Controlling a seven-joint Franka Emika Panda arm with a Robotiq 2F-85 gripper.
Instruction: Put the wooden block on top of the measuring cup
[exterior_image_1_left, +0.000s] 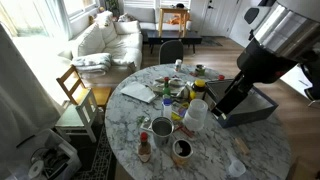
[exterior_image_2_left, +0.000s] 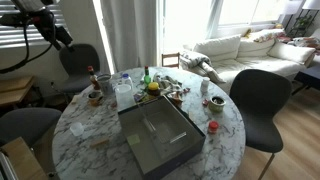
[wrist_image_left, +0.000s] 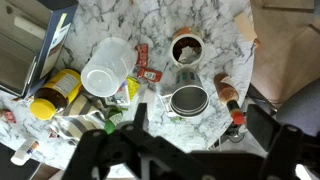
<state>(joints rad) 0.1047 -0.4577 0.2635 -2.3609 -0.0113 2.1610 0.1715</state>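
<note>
- Wooden block (exterior_image_1_left: 240, 143) shows in an exterior view as a small tan piece lying on the round marble table (exterior_image_1_left: 210, 150), near the table's edge; it is too small for me to tell how it is turned
- The measuring cup (exterior_image_1_left: 236, 168), low and whitish, stands near the block, right at the rim of the table; the block rests on the marble, not on the cup
- My gripper (wrist_image_left: 197, 115) is open, its dark fingers (wrist_image_left: 133, 118) spread wide with nothing between them
- In the wrist view I hang above the clutter, with the grey metal mug (wrist_image_left: 188, 98) straight below the gap between my fingers
- Around that mug stand a white tumbler (wrist_image_left: 105, 68), a brown cup (wrist_image_left: 186, 47) and a red-capped bottle (wrist_image_left: 230, 98)
- A grey box (exterior_image_2_left: 155, 140) takes up the middle of the table in an exterior view
- I touch neither the block nor the measuring cup
</note>
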